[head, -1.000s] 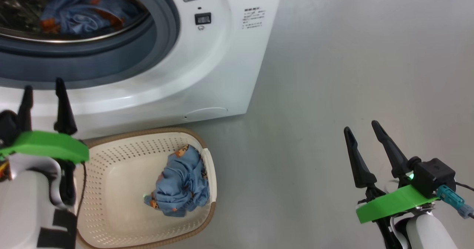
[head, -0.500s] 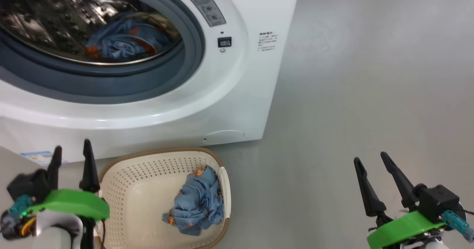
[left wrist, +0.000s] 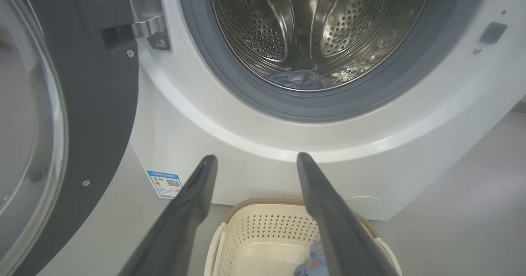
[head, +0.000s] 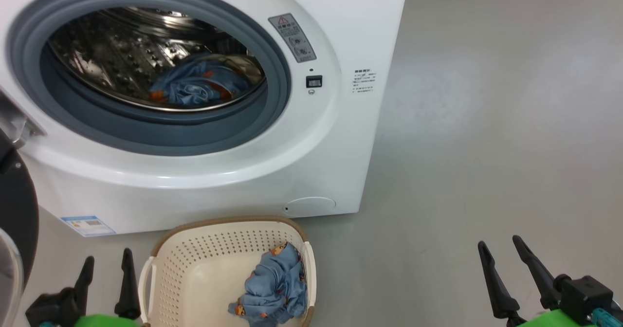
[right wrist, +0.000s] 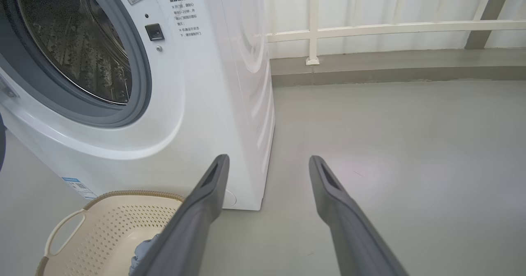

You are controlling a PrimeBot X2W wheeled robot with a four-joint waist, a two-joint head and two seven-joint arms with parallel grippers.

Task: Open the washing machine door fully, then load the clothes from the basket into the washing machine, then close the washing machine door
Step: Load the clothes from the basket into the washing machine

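The door (left wrist: 94,103) stands open; blue clothes (head: 275,293) lie in basket (head: 194,254) and washing machine (head: 204,186).

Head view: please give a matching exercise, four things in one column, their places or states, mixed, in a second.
1. round door with dark grey inner face
2. cream perforated plastic basket
3. left gripper
4. small blue label

A. open, holding nothing
B. low on the big white washing machine
C. swung open
D. holds blue printed clothes

Pairs: 1-C, 2-D, 3-A, 4-B

My claw (left wrist: 257,157) hangs wide open left of the basket (left wrist: 263,226), facing the washer (left wrist: 185,116); door (left wrist: 102,95) stands open on the left, blue clothes (left wrist: 298,79) in the drum (left wrist: 287,21).
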